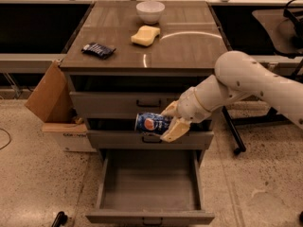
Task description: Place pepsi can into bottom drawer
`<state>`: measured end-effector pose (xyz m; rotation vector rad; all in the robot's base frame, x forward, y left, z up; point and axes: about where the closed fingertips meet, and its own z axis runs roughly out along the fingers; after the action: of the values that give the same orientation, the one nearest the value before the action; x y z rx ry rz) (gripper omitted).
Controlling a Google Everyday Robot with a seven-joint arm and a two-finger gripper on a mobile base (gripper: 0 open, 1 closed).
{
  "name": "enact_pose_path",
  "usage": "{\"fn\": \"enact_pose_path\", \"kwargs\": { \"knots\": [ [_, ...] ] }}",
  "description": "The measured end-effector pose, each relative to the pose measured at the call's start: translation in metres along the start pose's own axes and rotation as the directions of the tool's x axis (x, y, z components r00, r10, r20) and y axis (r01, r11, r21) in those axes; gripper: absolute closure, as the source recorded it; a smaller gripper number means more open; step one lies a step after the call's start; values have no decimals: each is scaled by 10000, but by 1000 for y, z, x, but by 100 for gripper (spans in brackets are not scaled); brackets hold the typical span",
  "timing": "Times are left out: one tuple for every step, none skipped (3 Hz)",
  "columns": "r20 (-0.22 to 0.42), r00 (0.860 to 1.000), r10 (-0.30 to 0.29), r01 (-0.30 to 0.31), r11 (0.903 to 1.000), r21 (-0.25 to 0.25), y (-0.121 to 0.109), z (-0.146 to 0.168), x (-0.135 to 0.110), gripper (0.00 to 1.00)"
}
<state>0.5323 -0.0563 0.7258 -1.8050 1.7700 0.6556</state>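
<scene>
My gripper (pixel 169 121) is shut on the pepsi can (pixel 150 123), a blue can with a round red-white-blue logo, held on its side. It hangs in front of the middle drawer's front (pixel 142 139), above the back of the open bottom drawer (pixel 147 186). The bottom drawer is pulled out wide, with a bare grey floor. My white arm reaches in from the right.
On the cabinet top (pixel 189 46) lie a dark-blue snack packet (pixel 98 49), a yellow sponge (pixel 145 35) and a white bowl (pixel 150 11). A cardboard box (pixel 49 98) leans at the cabinet's left. A dark stand leg (pixel 233 134) is on the right.
</scene>
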Motion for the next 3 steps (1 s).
{"fn": "enact_pose_path", "kwargs": {
  "knots": [
    [150, 9986, 514, -507, 9976, -464, 8, 50, 38, 100],
    [46, 9955, 950, -944, 9929, -730, 17, 97, 78, 100],
    [11, 9913, 1319, -1311, 9861, -1021, 29, 146, 109, 100]
  ]
}}
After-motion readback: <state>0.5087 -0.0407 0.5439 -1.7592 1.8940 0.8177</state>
